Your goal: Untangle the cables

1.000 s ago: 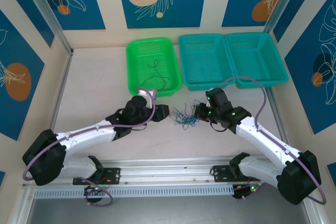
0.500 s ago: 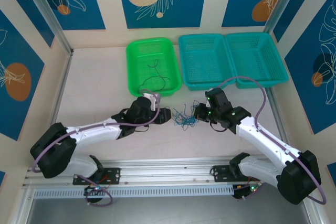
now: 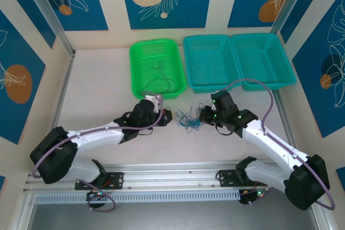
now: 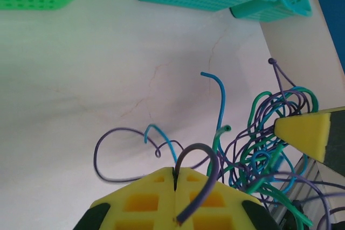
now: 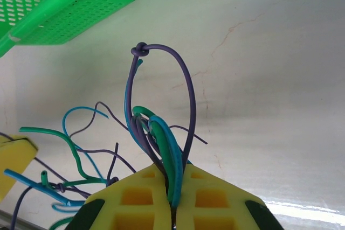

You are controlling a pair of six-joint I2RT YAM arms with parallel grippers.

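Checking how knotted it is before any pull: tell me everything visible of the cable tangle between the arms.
The cable tangle is a loose snarl of thin, curly wires in purple, blue and teal-green, held above the table between the arms. The left gripper is shut on one purple strand at its left edge; the right gripper is shut on a bunch of purple, blue and green strands at its right edge. One purple loop has a small knot at its top. Free ends curl outward.

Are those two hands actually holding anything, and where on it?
Yes. The left hand pinches one purple cable near its curled end; the right hand clamps a bundle of purple, green and blue cables.
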